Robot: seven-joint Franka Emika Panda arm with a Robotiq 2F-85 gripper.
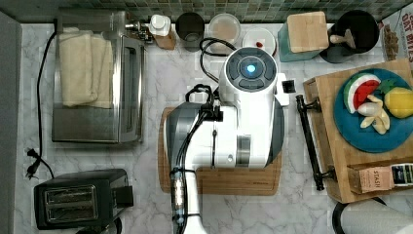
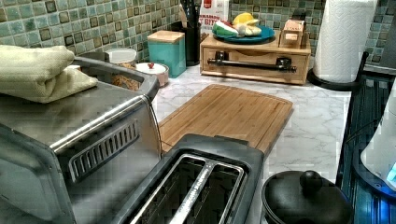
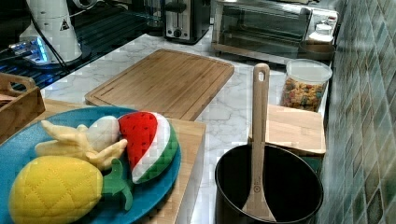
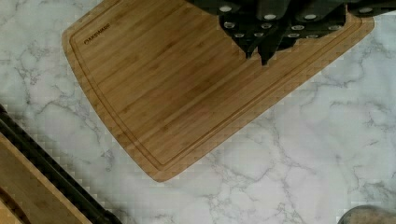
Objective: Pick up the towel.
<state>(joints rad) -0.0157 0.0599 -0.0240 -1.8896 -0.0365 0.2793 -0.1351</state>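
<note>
Top view: arm [image 1: 243, 122] sits over the cutting board [image 1: 234, 180]; towel [image 1: 84, 68] is folded on the toaster oven [image 1: 97, 124] roof, well off toward the top view's left of the pincer and higher than the counter it hangs above. Wrist view: pincer [image 4: 268, 44] over the cutting board, nothing between the fingers, can't tell how wide they're set. Risks, my read: 1) too low a traverse clips the oven's edge or the toaster [image 1: 80, 200] near it, so keep this height. 2) Pinching only the top fold lets the towel unfurl and drag. 3) Coming down too deep hits the metal roof. 4) Cloth may slip, so grip mid-stack across the creases.
</note>
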